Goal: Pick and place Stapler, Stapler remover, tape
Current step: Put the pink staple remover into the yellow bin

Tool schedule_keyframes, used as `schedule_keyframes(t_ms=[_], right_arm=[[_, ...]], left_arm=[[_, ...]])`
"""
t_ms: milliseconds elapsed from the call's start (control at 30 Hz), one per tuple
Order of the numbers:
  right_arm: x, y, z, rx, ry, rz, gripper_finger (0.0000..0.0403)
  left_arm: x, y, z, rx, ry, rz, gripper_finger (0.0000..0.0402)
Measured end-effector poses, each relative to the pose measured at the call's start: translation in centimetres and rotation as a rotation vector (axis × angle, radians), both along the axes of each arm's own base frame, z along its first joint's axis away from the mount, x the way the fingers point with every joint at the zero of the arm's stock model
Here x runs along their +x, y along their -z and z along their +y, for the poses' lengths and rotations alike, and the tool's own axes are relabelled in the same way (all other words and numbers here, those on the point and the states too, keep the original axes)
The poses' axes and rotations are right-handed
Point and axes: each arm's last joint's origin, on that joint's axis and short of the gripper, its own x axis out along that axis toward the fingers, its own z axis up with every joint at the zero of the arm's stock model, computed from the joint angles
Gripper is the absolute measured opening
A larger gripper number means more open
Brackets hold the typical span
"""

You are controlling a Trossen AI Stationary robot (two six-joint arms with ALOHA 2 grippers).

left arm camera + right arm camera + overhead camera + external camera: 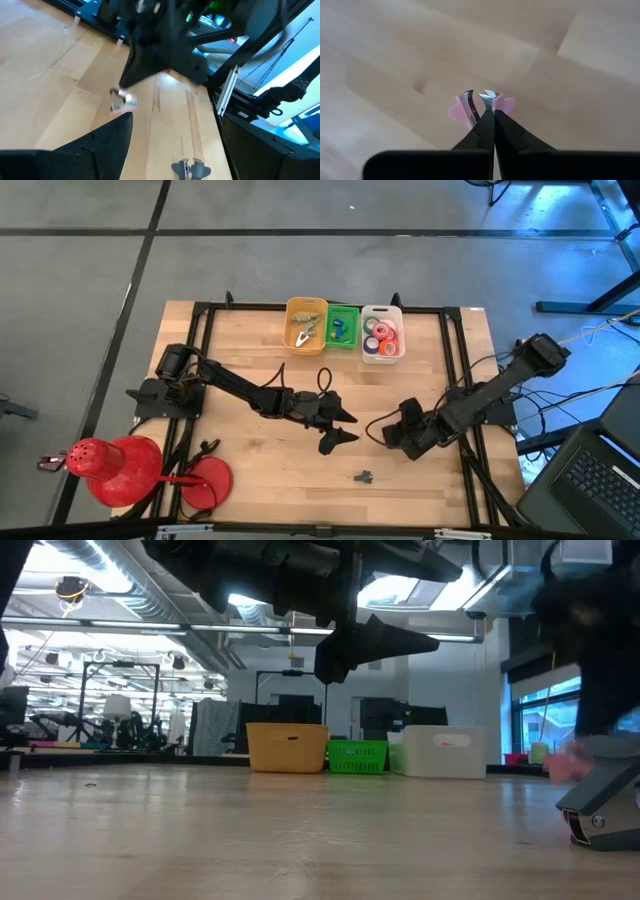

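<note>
1. Looking down your right wrist view, the right hand has its fingers pressed together low on the surface, nipping a pink remover by its steel claws so it can be lifted.
2. Your left hand hangs mid-surface, fingers spread wide and holding nothing, waiting.
3. A grey remover lies apart near the front edge.
4. The yellow bin, green bin and white bin line the far edge; tape rolls sit in the white one.

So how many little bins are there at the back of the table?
3, side by side along the far edge: a yellow bin on the left, a green bin in the middle, a white bin on the right.
</note>
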Motion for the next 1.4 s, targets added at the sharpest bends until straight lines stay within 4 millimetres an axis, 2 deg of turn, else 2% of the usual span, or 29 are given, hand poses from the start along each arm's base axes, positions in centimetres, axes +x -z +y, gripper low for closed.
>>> schedule_keyframes(t_ms=[233, 367, 567, 733, 867, 1067, 1233, 1400], right_arm=[[-1.9, -7.8, -1.9, -0.154, -0.039, -0.145, 0.0001], [-2.6, -11.9, -2.7, -0.236, -0.128, -0.298, 0.0001], [-3.0, -16.3, -3.1, -0.279, -0.256, -0.475, 0.0], [-2.7, -19.2, -2.9, -0.311, -0.328, -0.599, 0.0], [-2.4, -20.6, -2.7, -0.342, -0.368, -0.677, 0.0], [-2.3, -20.7, -2.9, -0.346, -0.356, -0.681, 0.0], [-2.3, -20.7, -2.9, -0.345, -0.357, -0.681, 0.0], [-2.3, -20.7, -2.9, -0.346, -0.357, -0.681, 0.0]], left_arm=[[0.1, -0.7, 0.0, -0.03, -0.005, -0.067, 0.0294], [0.4, -2.0, 0.2, -0.064, -0.016, -0.205, 0.0294], [0.3, -4.7, 1.5, -0.143, -0.042, -0.469, 0.0294], [0.2, -5.4, 2.5, -0.175, -0.02, -0.544, 0.0294], [0.3, -5.5, 3.0, -0.215, 0.007, -0.546, 0.0294], [0.0, -6.3, 3.1, -0.212, 0.004, -0.628, 0.0294], [0.7, -7.7, 3.0, -0.047, -0.017, -0.675, 0.0294], [2.1, -8.8, 2.9, 0.17, -0.02, -0.611, 0.0294]])
